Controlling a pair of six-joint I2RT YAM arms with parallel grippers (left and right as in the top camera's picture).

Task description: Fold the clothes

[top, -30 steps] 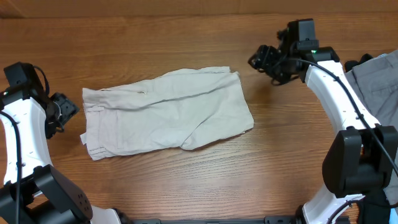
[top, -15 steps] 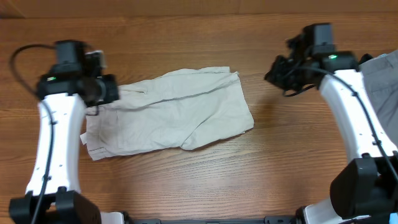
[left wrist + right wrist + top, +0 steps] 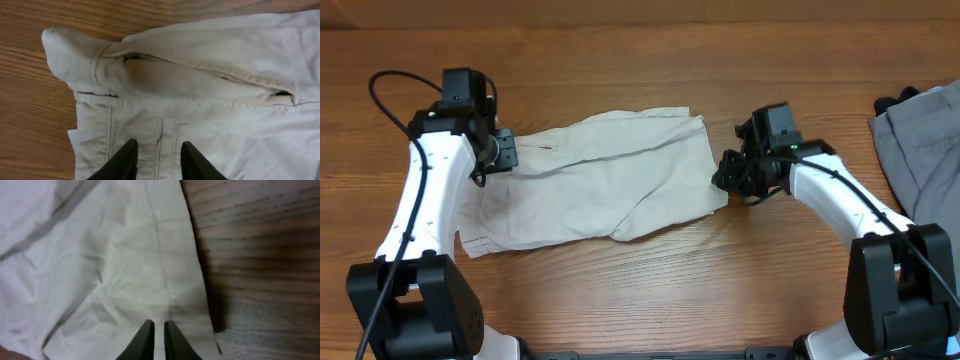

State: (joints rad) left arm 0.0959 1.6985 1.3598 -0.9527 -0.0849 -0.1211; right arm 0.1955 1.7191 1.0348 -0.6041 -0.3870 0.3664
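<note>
— Where are the shorts [image 3: 590,180] found?

— They are spread flat near the middle of the table [image 3: 620,300]. The waistband [image 3: 470,225] is turned toward the left edge and the legs toward the right edge. The cloth is creased all over, and one layer is lapped over another along the far side.

— How is the fabric expected to handle?

— It is judged light, soft and limp. No shape will be kept once it is lifted, and any unsupported part will sag and drag. Nothing fragile is involved.

— What is shown of the left gripper [image 3: 159,147]?

— It is held partly open just over the waistband, on the side of the garment toward the table's far edge. Flat cloth is seen between the fingers, so nothing is gripped.

— And the right gripper [image 3: 157,326]?

— It is set at the leg hem [image 3: 175,265], at the end of the garment toward the right edge. It is closed to a thin slit. Whether any hem is pinched cannot be told.

— Where should hold be taken?

— The stitched, doubled edges are preferred: the waistband on one side and the leg hem on the other. Both layers can then be caught and the fold carried evenly.
</note>
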